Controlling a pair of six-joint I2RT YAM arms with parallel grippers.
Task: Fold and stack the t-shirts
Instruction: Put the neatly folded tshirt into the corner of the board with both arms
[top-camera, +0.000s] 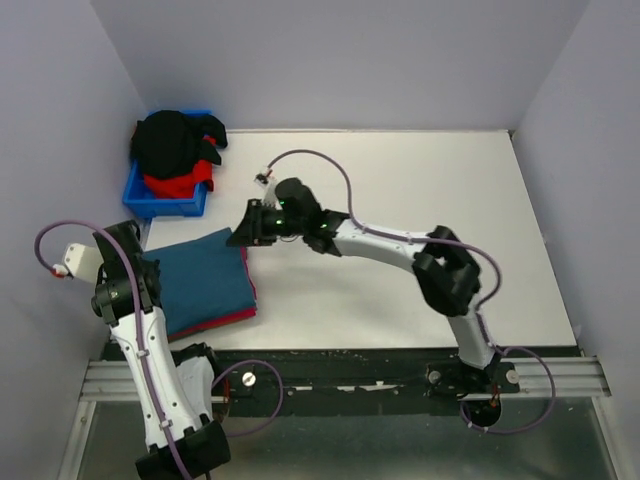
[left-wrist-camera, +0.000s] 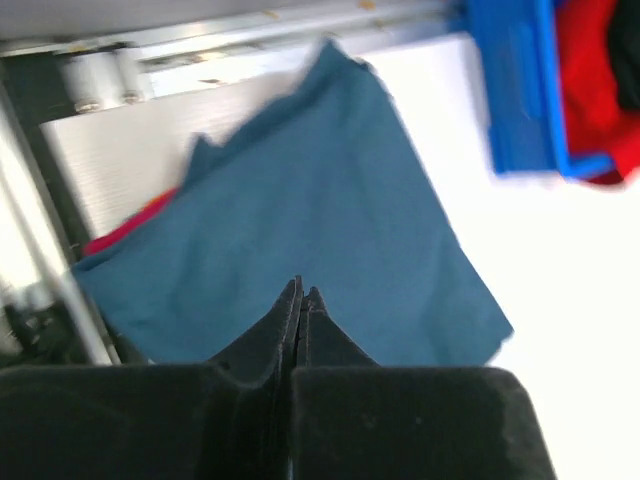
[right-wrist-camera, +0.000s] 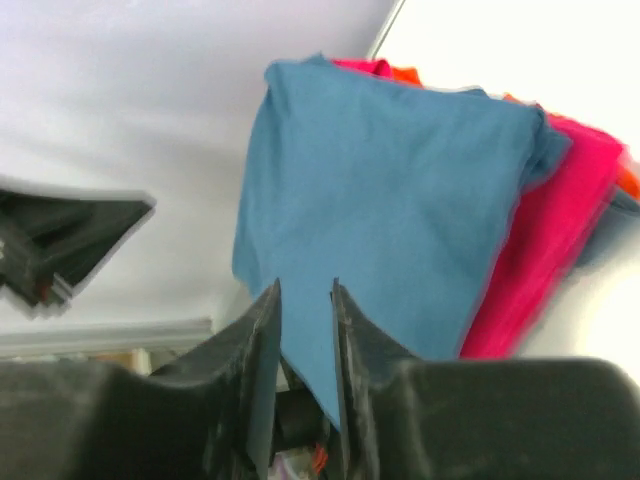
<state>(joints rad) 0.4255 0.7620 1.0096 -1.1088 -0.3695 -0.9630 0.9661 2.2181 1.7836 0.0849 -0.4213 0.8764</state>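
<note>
You are looking at the teal-blue t-shirt (top-camera: 200, 280) lying folded flat near the left end of the bench (top-camera: 400, 200), close to the near edge. It is sitting on top of a stack. The crimson-pink t-shirt (right-wrist-camera: 540, 250) is peeking out beneath it along the right and near sides, and a sliver of the orange t-shirt (right-wrist-camera: 405, 74) is showing under that. The teal cloth is looking smooth, with its far-right corner pointing toward the middle of the bench.

The right claw (right-wrist-camera: 303, 290) is reaching across to that corner. Its fingers (right-wrist-camera: 262, 330) are standing a narrow gap apart, and the gap is empty. The claw is not pinching the cloth. The left claw (left-wrist-camera: 301, 292) is hovering over the shirt's left side with its fingers pressed together, gripping nothing.

In the far-left corner, the blue bin (top-camera: 165, 207) is holding a heaped black t-shirt (top-camera: 165, 145) and a red t-shirt (top-camera: 180, 183), just beyond the stack's far edge.

Walls are rising at the left, far and right edges. White bench surface is showing from the stack's right side out to the right edge, with the right arm stretching over it.
</note>
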